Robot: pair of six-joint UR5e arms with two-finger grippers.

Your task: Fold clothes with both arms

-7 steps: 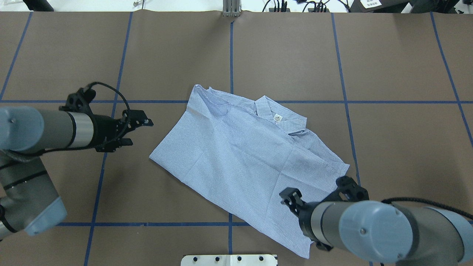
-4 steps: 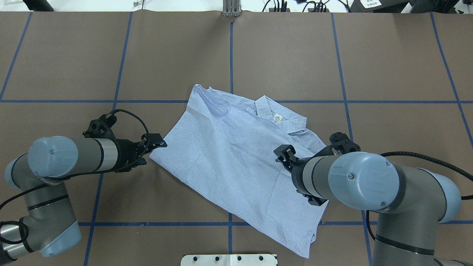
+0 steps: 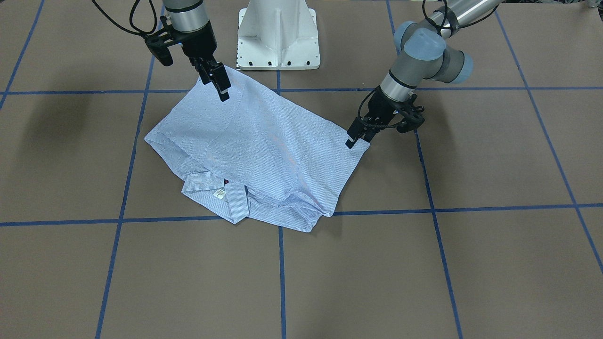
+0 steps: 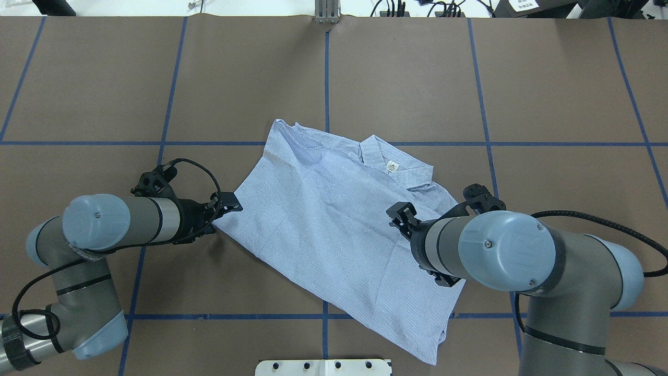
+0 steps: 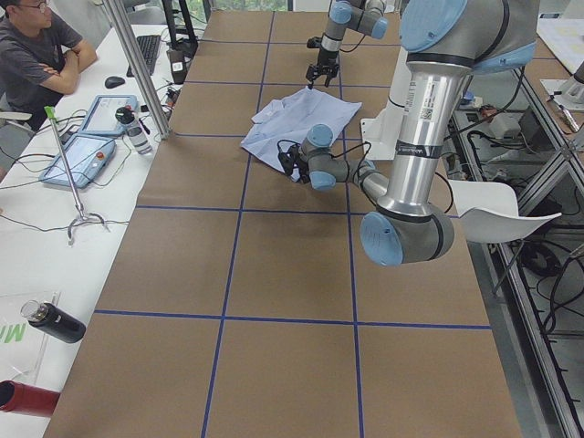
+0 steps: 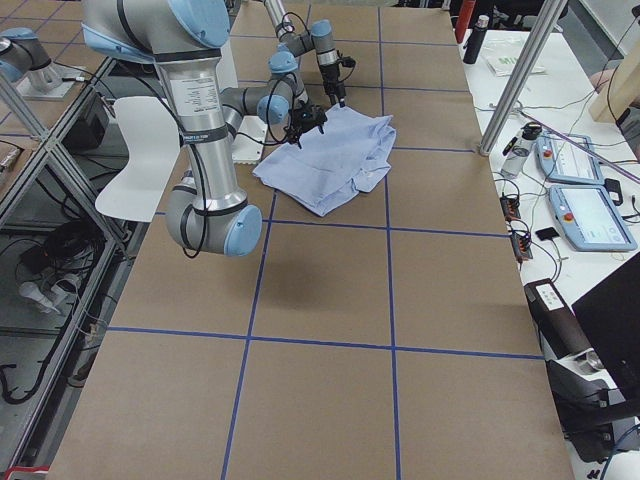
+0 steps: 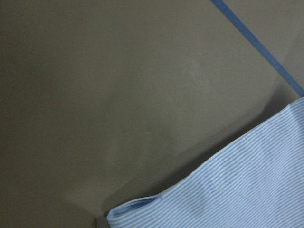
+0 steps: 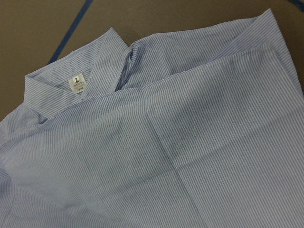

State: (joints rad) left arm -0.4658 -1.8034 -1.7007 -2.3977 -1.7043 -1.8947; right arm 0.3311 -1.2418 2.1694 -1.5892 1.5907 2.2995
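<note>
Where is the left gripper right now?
Overhead view, left of centre: the left gripper is at the left-hand corner of the shirt, just right of a blue tape line.

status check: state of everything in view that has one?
shirt, lying flat on the table, no sleeves sticking out, collar end creased.
left gripper, open, at one hem corner.
right gripper, above the shirt near the other hem corner; open or shut unclear.

The right arm [image 4: 501, 250] hides part of the shirt [image 4: 323, 219] overhead.
</note>
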